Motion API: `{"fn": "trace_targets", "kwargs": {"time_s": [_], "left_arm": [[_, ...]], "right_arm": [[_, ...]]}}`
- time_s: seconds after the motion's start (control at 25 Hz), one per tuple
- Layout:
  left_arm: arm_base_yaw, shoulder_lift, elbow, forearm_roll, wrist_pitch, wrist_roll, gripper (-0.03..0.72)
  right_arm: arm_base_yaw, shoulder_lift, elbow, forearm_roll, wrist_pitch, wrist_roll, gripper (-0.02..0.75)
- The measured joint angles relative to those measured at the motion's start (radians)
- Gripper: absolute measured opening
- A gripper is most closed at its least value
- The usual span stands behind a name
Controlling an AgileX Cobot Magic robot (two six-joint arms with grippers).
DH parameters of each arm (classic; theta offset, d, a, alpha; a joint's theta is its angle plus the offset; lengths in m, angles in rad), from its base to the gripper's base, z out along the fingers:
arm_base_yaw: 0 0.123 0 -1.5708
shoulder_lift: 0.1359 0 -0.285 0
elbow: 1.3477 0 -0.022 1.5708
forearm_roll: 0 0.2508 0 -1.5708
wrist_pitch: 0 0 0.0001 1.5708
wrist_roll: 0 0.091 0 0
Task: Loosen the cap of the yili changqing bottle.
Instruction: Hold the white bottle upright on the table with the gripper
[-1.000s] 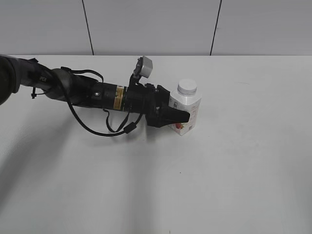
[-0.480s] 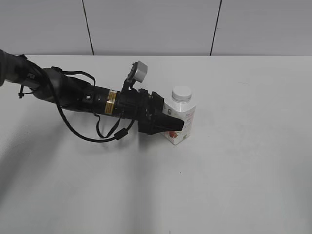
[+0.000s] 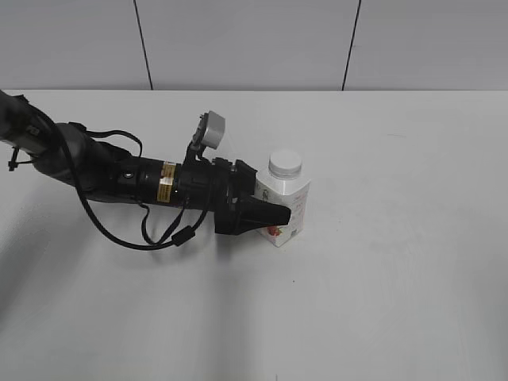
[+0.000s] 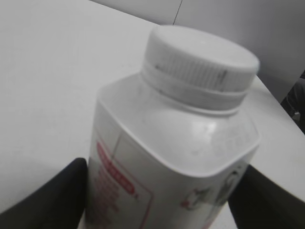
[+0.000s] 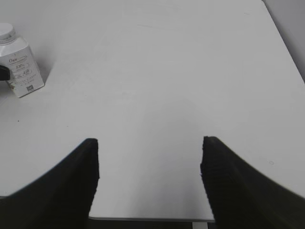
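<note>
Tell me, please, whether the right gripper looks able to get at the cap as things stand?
Probably yes: the cap stands bare above the left gripper, which clamps only the bottle body, and the right gripper hangs open over bare table.

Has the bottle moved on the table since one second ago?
Yes. The bottle, held in the left gripper, has moved left and nearer the camera, away from the right wall seam.

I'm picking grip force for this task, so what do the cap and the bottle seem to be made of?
The cap: likely hard white plastic, matte, with fine vertical ridges moulded around its side. The yili changqing bottle: apparently white plastic, smooth with a slight sheen, rounded moulded shoulders; a pink-red printed label sits on its wall. How stiff the wall is cannot be told.
</note>
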Motion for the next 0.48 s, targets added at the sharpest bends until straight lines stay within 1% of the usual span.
{"fn": "trace_targets", "kwargs": {"time_s": [0.24, 0.48], "left_arm": [[0.009, 0.000, 0.009, -0.006, -0.006, 0.012, 0.526], [0.032, -0.015, 0.049, 0.000, -0.021, 0.026, 0.526]], "right_arm": [[0.000, 0.000, 0.000, 0.000, 0.000, 0.000, 0.534], [0.000, 0.000, 0.000, 0.000, 0.000, 0.000, 0.534]]}}
